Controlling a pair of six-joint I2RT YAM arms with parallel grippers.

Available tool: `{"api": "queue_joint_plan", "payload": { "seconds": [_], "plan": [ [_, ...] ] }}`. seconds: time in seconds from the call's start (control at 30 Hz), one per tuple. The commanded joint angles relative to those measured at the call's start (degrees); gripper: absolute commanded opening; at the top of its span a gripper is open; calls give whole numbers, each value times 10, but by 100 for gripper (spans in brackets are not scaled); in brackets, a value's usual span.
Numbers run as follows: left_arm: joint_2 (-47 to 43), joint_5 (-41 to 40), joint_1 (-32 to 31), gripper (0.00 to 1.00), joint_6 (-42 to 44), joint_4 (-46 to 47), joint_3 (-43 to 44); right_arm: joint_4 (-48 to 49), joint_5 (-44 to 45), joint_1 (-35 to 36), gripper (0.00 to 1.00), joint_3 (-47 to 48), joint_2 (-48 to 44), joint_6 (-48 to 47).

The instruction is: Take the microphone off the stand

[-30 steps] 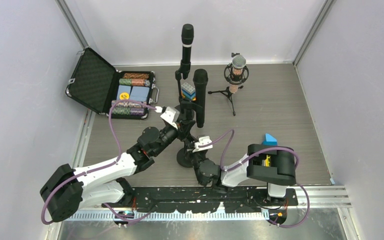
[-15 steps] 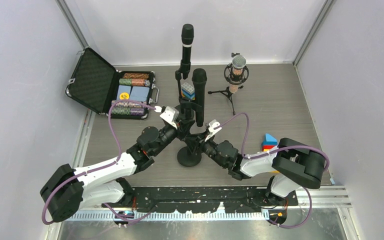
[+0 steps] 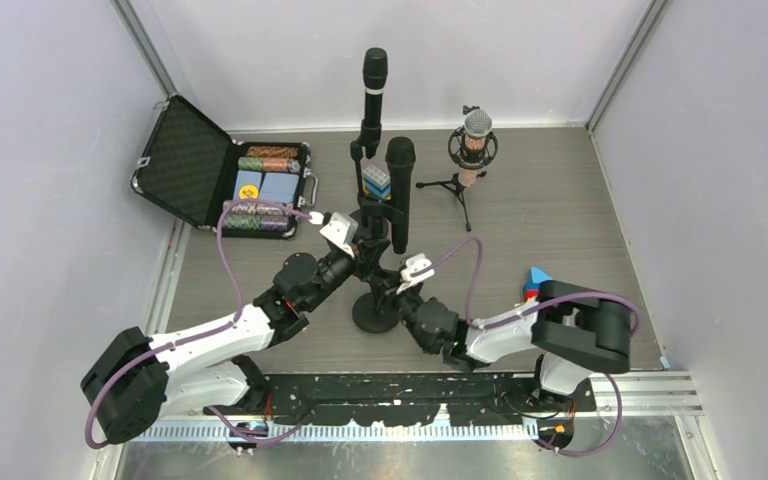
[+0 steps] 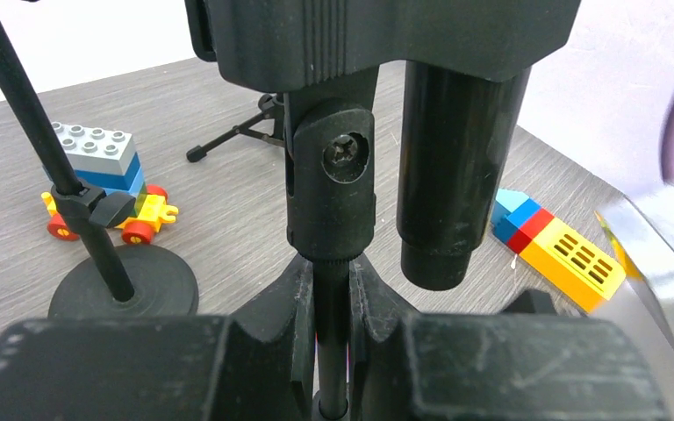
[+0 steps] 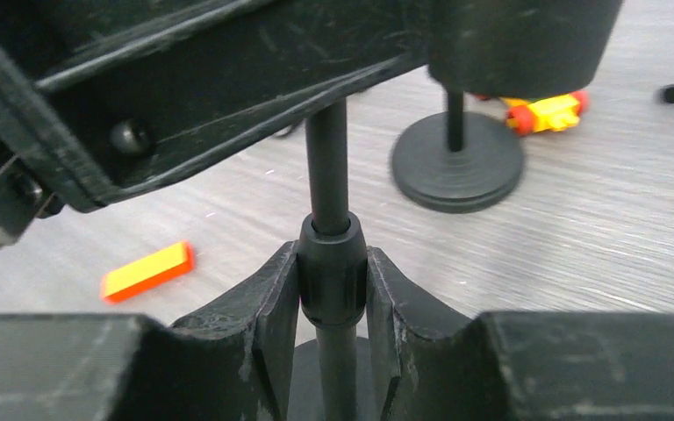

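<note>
— Where's the microphone (image 3: 400, 190)?
— Clipped upright in the stand (image 3: 375, 315), head up, body hanging beside the pole.
— Jaws?
— I've got the left jaws pinching the stand's pole just under the clip joint, and the right jaws pinching the pole's collar lower down.
— Around the stand?
— Second mic stand (image 3: 371, 140) behind it, toy bricks (image 3: 377, 182) behind them, open case (image 3: 200, 160) on its left-arm side. All on the table (image 3: 560, 220).
</note>
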Motion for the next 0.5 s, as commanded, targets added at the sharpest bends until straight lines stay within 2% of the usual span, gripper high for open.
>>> {"api": "queue_joint_plan", "payload": {
  "seconds": [0.0,0.1,0.2,0.33,0.37,0.47],
  "plan": [
    [1,-10,5,0,5,35,-6,148,393,61,0,58,76,-164],
    [1,-10,5,0,0,42,-8,167,459,78,0,94,115,-206],
    [-2,-9,5,0,1,47,-9,167,442,82,0,106,134,-196],
    [-4,28,5,0,36,84,-21,165,347,67,0,72,111,-170],
    [-1,36,5,0,42,101,-23,154,293,62,0,51,94,-159],
    [23,75,5,0,67,163,-41,81,158,9,0,17,43,-48]
  ]
}}
